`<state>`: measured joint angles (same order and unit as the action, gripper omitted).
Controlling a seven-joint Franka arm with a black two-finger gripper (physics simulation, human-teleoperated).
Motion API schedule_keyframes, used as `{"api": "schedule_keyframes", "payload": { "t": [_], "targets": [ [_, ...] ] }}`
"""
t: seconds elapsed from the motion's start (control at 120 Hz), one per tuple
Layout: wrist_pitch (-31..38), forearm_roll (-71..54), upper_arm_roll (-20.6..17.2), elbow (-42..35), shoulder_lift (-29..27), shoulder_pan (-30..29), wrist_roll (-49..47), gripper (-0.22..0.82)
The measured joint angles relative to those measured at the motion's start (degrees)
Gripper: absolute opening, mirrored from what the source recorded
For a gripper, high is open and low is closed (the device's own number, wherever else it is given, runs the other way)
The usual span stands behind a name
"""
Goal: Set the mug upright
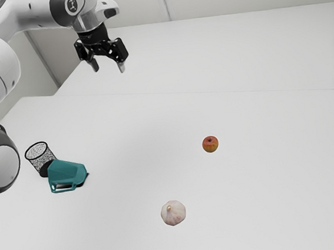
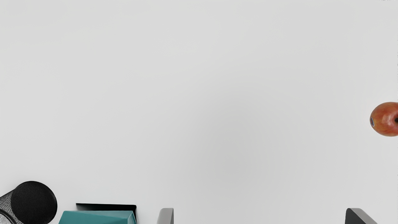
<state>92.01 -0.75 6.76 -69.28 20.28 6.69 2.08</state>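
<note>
Legible text, labels, brands or numbers: none | Arm (image 1: 32, 14): round dark emblem (image 1: 72, 4) bearing a pale mark

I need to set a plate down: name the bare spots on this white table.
Bare: the table between the tipped angular teal mug and the round red apple; also from the apple and round whitish garlic bulb toward the exterior view's right. Crowded: the exterior view's left, where a cylindrical black mesh cup sits close beside the mug.

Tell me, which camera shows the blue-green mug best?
The exterior view: it takes in the whole mug, lying on its side, handle included. In the wrist view, the picture's edge cuts the mug off, leaving part of its body.
</note>
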Motion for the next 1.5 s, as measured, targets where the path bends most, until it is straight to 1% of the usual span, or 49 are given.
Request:
{"api": "schedule_keyframes", "payload": {
  "t": [0.183,0.258,0.333,0.475,0.617,0.667,0.742,0.783,0.933,1.058,1.258,1.417,1.5],
  "targets": [
    [-0.1,0.5,1.0,-0.8,-0.6,0.3,-0.7,0.6],
    [0.8,1.1,1.8,-5.9,-3.7,1.4,-0.9,0.6],
    [2.9,1.7,2.2,-16.1,-11.4,2.3,-0.9,0.6],
    [10.5,2.5,2.3,-38.2,-28.6,3.2,-0.5,0.6],
    [18.6,2.8,2.5,-55.2,-42.6,2.7,0.0,0.6],
    [21.7,2.8,3.3,-60.6,-46.8,2.8,0.4,0.6],
    [25.9,2.5,5.7,-67.2,-51.9,3.2,1.2,0.6],
    [28.1,2.3,7.3,-69.7,-53.7,3.3,2.0,0.6],
    [34.3,0.5,14.1,-74.7,-56.2,4.1,5.5,0.6],
    [39.1,-0.7,20.4,-79.2,-58.7,6.0,9.5,0.6],
    [44.7,-1.4,29.7,-83.0,-61.5,8.3,17.3,0.6],
    [47.2,-1.5,39.5,-83.5,-62.9,10.9,24.7,0.6],
    [48.0,-1.5,43.7,-83.4,-63.0,11.8,28.7,0.6]
  ]
}}
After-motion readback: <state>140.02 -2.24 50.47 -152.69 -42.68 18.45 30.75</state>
